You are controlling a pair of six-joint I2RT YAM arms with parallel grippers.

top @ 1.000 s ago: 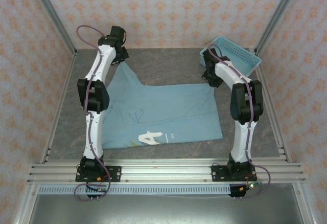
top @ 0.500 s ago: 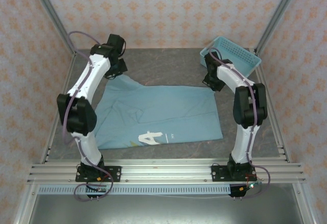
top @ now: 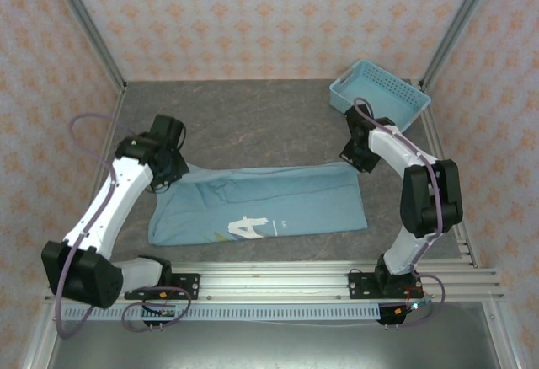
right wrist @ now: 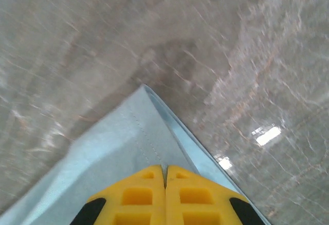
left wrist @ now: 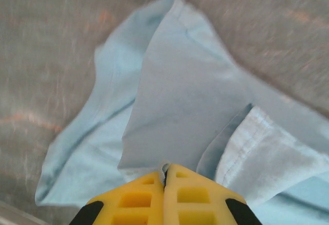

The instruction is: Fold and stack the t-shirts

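Both your arms have dragged the far edge of the one light blue cloth t-shirt [top: 278, 205] nearer, across the middle of the grey table [top: 253, 125]. Your left gripper [left wrist: 165, 171] and right gripper [right wrist: 165, 167] each clamp its cloth, fingers fully closed. One light blue plastic lattice basket [top: 379, 93] sits far right.

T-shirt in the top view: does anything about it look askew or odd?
Yes. The t-shirt lies skewed: its left end, by the left claw, is rumpled with a sleeve doubled over, while the right claw pinches a flat corner.
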